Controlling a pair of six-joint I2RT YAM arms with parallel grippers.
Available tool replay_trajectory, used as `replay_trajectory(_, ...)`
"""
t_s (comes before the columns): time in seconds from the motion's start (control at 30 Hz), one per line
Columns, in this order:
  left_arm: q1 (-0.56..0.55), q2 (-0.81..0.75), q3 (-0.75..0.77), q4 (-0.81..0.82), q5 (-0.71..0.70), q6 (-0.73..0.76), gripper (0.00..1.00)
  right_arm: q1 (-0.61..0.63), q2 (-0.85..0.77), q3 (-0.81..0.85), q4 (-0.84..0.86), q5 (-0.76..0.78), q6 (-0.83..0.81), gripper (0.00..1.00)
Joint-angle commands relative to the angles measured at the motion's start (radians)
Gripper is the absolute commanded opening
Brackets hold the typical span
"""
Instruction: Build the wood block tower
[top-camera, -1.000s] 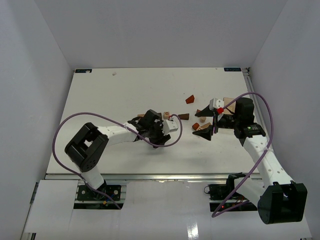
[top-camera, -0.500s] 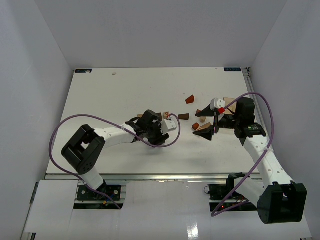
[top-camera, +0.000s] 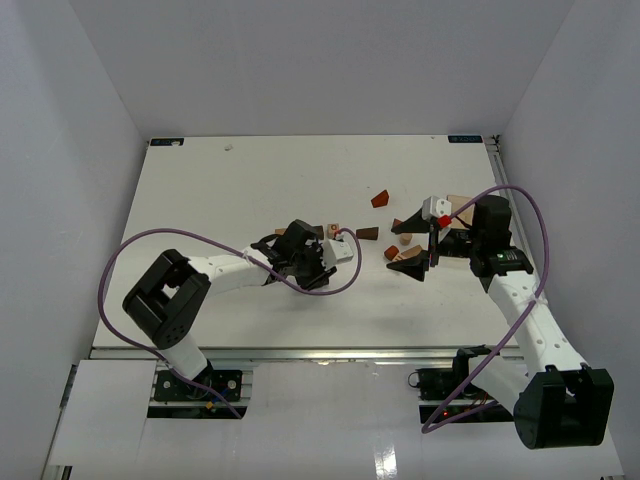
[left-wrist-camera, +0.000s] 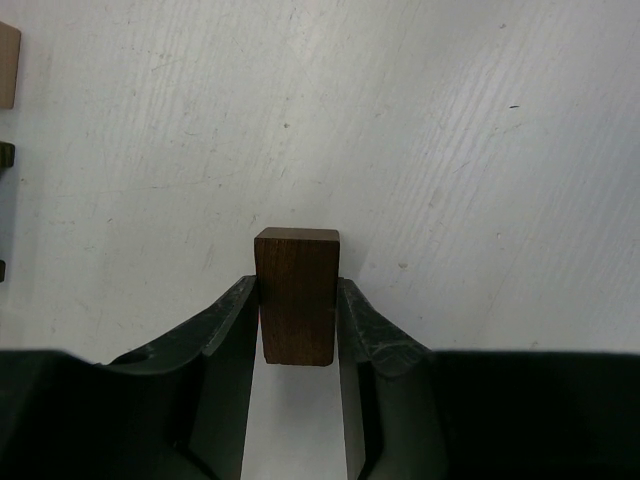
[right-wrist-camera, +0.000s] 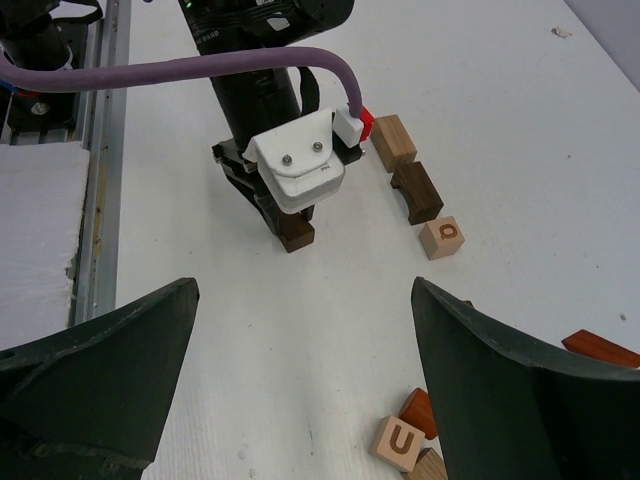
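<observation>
My left gripper (left-wrist-camera: 297, 300) points down at the table, both jaws pressed against the sides of an upright dark brown block (left-wrist-camera: 296, 290). The right wrist view shows that block (right-wrist-camera: 297, 231) standing on the table under the left gripper (right-wrist-camera: 290, 215). From above, the left gripper (top-camera: 318, 262) sits mid-table and hides the block. Loose blocks lie near it: a tan block (right-wrist-camera: 394, 142), a dark arch (right-wrist-camera: 416, 191) and a lettered cube (right-wrist-camera: 441, 238). My right gripper (top-camera: 408, 260) stands wide open with nothing between its fingers (right-wrist-camera: 120, 350).
A U cube (right-wrist-camera: 395, 443), a reddish cylinder (right-wrist-camera: 420, 412) and a reddish wedge (right-wrist-camera: 600, 349) lie by the right gripper. Another red wedge (top-camera: 380, 199) sits farther back. A pale wooden slab (top-camera: 456, 208) lies under the right arm. The purple cable (top-camera: 140, 255) loops left.
The left gripper's jaws have closed in onto the dark brown block, and the left arm has shifted slightly. The right arm has not moved.
</observation>
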Motion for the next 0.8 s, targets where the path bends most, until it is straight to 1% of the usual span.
replay_trajectory(0.0, 0.030, -0.046, 0.069, -0.089, 0.066, 0.049, 0.27, -0.013, -0.029, -0.002, 0.010, -0.041, 0.002, 0.93)
replay_trajectory(0.13, 0.095, -0.079, 0.118, -0.168, 0.113, 0.080, 0.26, -0.015, -0.031, -0.002, 0.008, -0.052, 0.005, 0.93)
replay_trajectory(0.17, 0.109, -0.088, 0.134, -0.183, 0.153, 0.093, 0.24, -0.015, -0.035, -0.002, 0.008, -0.054, 0.005, 0.93)
replay_trajectory(0.23, 0.152, -0.122, 0.138, -0.217, 0.203, 0.155, 0.22, -0.015, -0.039, -0.002, 0.008, -0.057, 0.005, 0.93)
replay_trajectory(0.3, 0.182, -0.169, 0.129, -0.238, 0.255, 0.246, 0.14, -0.017, -0.041, -0.003, 0.008, -0.061, 0.005, 0.93)
replay_trajectory(0.33, 0.193, -0.200, 0.115, -0.239, 0.270, 0.303, 0.12, -0.017, -0.042, -0.003, 0.008, -0.063, 0.005, 0.93)
replay_trajectory(0.43, 0.209, -0.283, 0.068, -0.224, 0.278, 0.446, 0.07, -0.017, -0.044, -0.003, 0.008, -0.067, 0.005, 0.93)
replay_trajectory(0.47, 0.222, -0.291, 0.073, -0.223, 0.282, 0.466, 0.06, -0.017, -0.044, -0.003, 0.008, -0.069, 0.005, 0.93)
replay_trajectory(0.57, 0.264, -0.280, 0.129, -0.254, 0.299, 0.487, 0.04, -0.018, -0.046, -0.005, 0.008, -0.072, 0.006, 0.93)
replay_trajectory(0.77, 0.363, -0.168, 0.234, -0.307, 0.369, 0.558, 0.05, -0.021, -0.044, -0.005, 0.008, -0.076, 0.008, 0.93)
